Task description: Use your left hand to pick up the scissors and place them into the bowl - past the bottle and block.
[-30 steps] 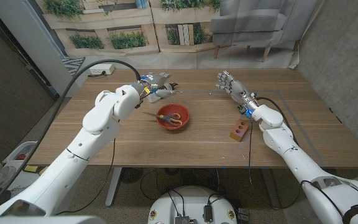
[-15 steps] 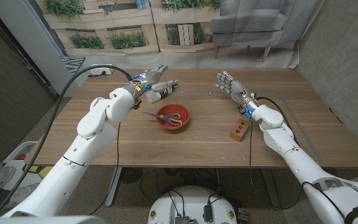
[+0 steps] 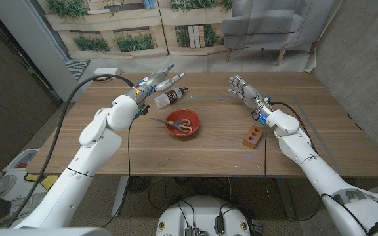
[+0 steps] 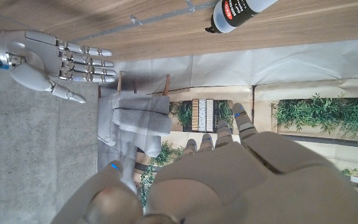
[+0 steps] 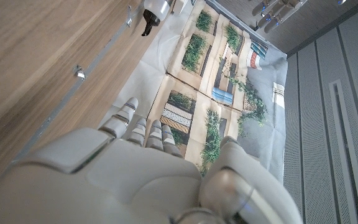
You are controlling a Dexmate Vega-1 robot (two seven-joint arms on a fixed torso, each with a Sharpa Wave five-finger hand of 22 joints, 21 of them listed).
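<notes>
So the orange-handled metal scissors are already sitting in the round red bowl, blades poking out over the rim toward my left side. Looks to me like the placing part is done and I'm in the pull-back step. My left hand is up over the far edge of the wooden table, fingers spread, holding nothing. The clear plastic bottle with the black cap lies on its side just beside it, between my hand and the bowl. My right hand stands over on the far right side, fingers apart and pointing level, forward, nothing in it either, with the small reddish-brown wooden block near my right forearm.

Compared with a second ago, my left hand has swung off the bottle and further toward the back of the table, so the bottle's now in plain sight. Bowl, scissors and block haven't budged.

Next I'd guess it's just bringing the left arm home without clipping that bottle.
</notes>
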